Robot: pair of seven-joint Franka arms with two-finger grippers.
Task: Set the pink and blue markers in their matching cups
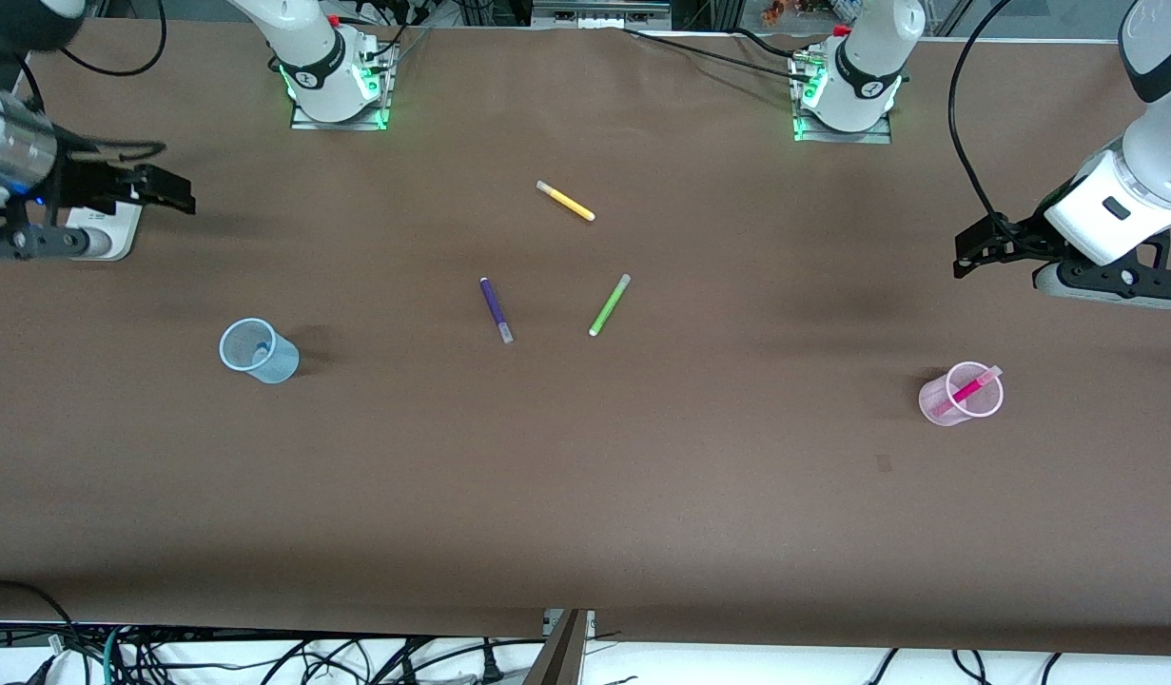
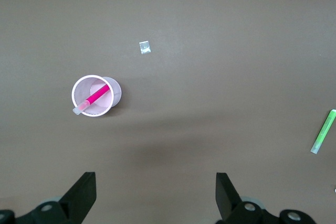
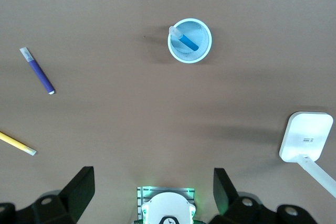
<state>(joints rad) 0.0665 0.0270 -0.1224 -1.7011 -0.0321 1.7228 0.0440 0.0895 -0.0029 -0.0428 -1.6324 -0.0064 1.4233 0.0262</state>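
A translucent pale pink cup [image 1: 961,393] with a rolled rim stands on the matte brown worktop [image 1: 585,495] toward the left arm's end, a magenta-pink marker [image 1: 967,390] leaning inside it, its paler cap resting over the rim. Toward the right arm's end, the matching pale blue cup [image 1: 259,351] holds the bright blue marker [image 3: 189,41], greyish cap against the rim. Between the two cups lie three slim felt-tip pens, well apart: a purple marker [image 1: 496,309], a lime-green marker [image 1: 609,304] and, farther from the front camera, a yellow marker [image 1: 565,201]. The left gripper [image 1: 966,255] hangs with black fingers spread wide and empty, above the worktop near the pink cup. The right gripper [image 1: 171,191] hangs likewise open and empty beside a flat white stand base [image 1: 105,233].
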